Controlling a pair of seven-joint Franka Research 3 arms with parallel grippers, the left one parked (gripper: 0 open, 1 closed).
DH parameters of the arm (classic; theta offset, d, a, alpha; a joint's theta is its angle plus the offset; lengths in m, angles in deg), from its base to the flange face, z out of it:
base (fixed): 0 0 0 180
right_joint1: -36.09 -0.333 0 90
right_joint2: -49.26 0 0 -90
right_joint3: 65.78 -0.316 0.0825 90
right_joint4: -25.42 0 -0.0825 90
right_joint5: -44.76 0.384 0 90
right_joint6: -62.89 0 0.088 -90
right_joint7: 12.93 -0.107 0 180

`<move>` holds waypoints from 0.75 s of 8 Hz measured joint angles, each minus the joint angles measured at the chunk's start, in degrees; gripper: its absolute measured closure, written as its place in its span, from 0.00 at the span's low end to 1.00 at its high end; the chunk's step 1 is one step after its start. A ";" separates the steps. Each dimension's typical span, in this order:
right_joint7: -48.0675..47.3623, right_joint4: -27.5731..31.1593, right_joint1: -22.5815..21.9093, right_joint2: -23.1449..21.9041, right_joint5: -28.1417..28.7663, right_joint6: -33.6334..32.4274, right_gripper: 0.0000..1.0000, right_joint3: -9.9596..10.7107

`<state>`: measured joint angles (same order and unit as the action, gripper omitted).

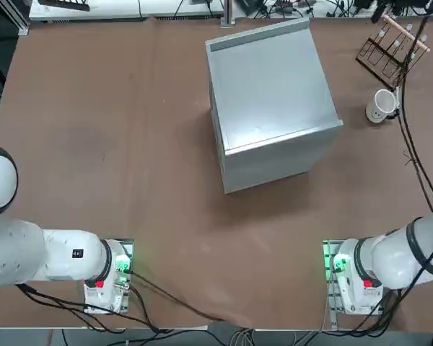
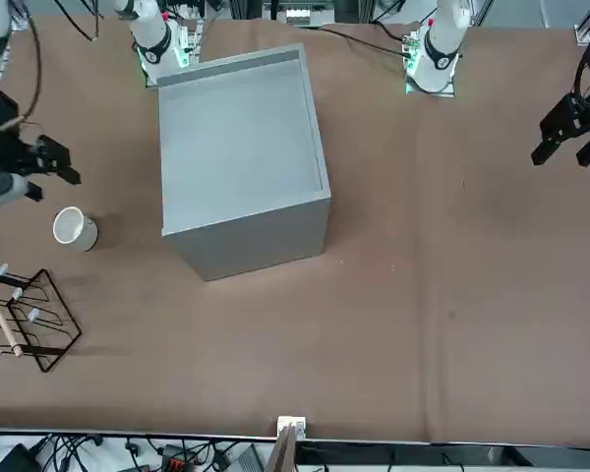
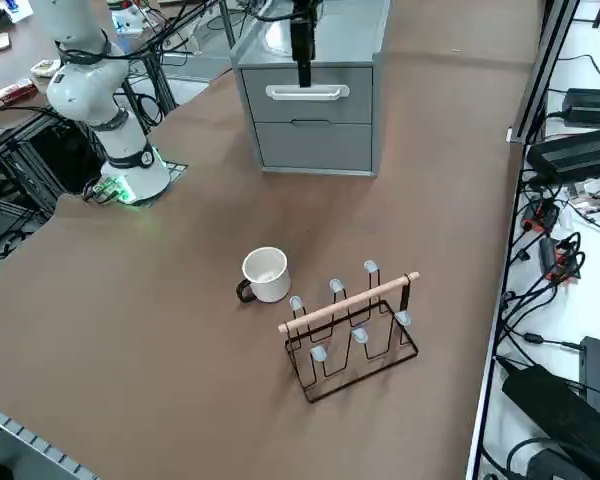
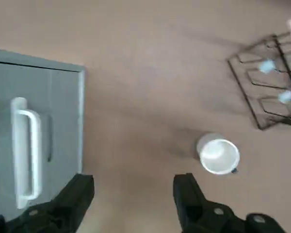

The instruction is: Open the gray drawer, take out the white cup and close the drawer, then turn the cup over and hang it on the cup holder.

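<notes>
The white cup (image 3: 266, 273) stands mouth up on the brown table, its dark handle turned away from the cabinet, also seen as the white cup (image 1: 379, 106) (image 2: 74, 227) (image 4: 218, 155). Beside it is the cup holder (image 3: 355, 330) (image 1: 391, 47) (image 2: 25, 320) (image 4: 269, 92), a dark wire rack with a wooden bar and no cup on it. The gray drawer (image 3: 310, 105) in the cabinet (image 1: 270, 94) is shut, its white handle (image 4: 26, 145) outward. My right gripper (image 4: 133, 182) (image 2: 67, 164) (image 3: 302, 80) hangs open and empty above the table, between the cabinet front and the cup.
A second shut drawer (image 3: 315, 145) sits under the first. A black cable (image 1: 415, 155) runs past the cup toward my right arm. The table's edge (image 3: 510, 230) lies just beyond the rack, with cables and power bricks past it.
</notes>
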<state>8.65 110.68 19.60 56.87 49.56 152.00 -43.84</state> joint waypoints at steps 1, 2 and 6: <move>6.00 0.10 0.30 -0.29 -0.14 -0.29 0.00 3.42; 14.51 0.47 1.71 -0.49 -0.17 -0.38 0.00 6.43; 39.05 10.93 13.13 -1.15 2.92 11.50 0.00 8.43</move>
<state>47.69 121.61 32.73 55.72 52.48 163.50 -35.41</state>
